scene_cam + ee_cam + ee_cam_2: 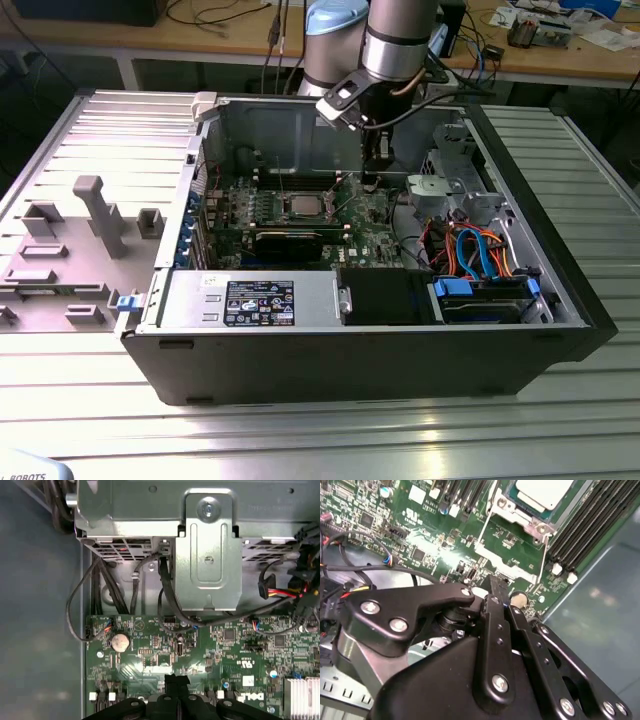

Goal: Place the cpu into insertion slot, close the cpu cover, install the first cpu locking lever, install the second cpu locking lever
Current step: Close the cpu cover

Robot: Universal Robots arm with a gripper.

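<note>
The cpu (303,206) (542,491) lies flat in the insertion slot (286,213) on the green motherboard, grey metal top facing up. The silvery cpu cover (532,526) stands open on the gripper's side. Two thin wire locking levers (543,555) (487,516) stick up from the socket; they are not latched. My gripper (372,182) (496,584) (176,679) hangs just above the board, to the exterior view's right of the socket. Its black fingers are pressed together, shut on nothing.
The open computer case (560,270) walls in the board. A metal drive cage (207,555) with black cables (165,585) stands beyond the gripper. A coin battery (120,641), memory slots (590,520), a black expansion card (290,240) and orange and blue cables (480,255) lie nearby.
</note>
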